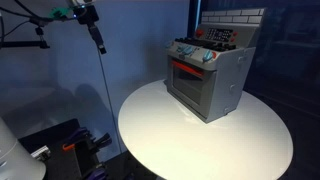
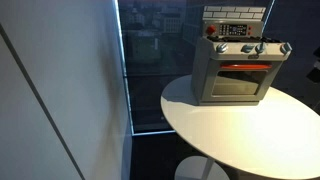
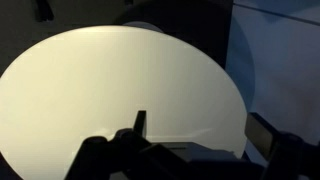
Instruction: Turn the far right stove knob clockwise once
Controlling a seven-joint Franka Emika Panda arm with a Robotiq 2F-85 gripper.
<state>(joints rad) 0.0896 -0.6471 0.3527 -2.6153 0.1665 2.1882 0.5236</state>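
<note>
The far right stove knob [image 2: 284, 47] is pale blue and ends the front row of the stove [image 2: 235, 72], in the upper right of an exterior view. The jaws show in the wrist view, along the bottom edge, spread wide and holding nothing above the white round table [image 3: 100, 80]. Only part of the stove appears there, so their distance from the knob cannot be told. In both exterior views the stove stands near the table's rim, with bare tabletop before its door.
</note>
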